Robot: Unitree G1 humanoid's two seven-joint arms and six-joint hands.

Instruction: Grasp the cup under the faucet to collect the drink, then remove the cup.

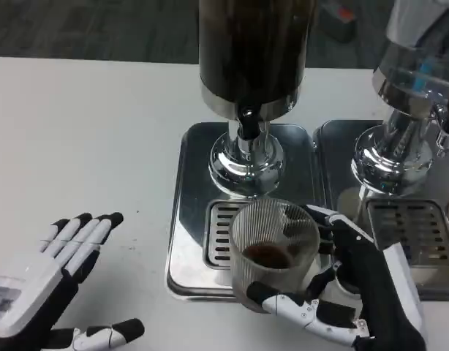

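Cup [274, 252]: clear ribbed cup, held in the air over the front edge of the steel tray [182, 219], in front of & slightly below the faucet [246, 124]. A little dark drink sat at the bottom.
Cup axis: long axis near vertical, mouth up toward the camera. Prob. kept upright so the drink stayed in; top looked tipped a touch toward the robot, hard to be sure from this angle.
Right hand [356, 292]: was grasping the cup, thumb across the near lower wall, fingers [334, 219] round the far right side. Grip came from the right, which left the mouth clear.
Left hand [49, 285]: released, palm side down-ish, fingers spread, held nothing. Hovered just above the table [85, 131] well apart from the tray, looked like it was waiting.
Dispenser [252, 51]: tall dark tank on a chrome foot [246, 164] at the tray's back; spout hung over the grate, so a cup there would catch the flow.
2nd dispenser [407, 88]: on its own tray to the right, just beside the first. Not involved.
Stage (my read): drink partly collected, cup in hand; no stream visible at the faucet. Remaining step seemed to be taking the cup away from the tray w/o spilling.
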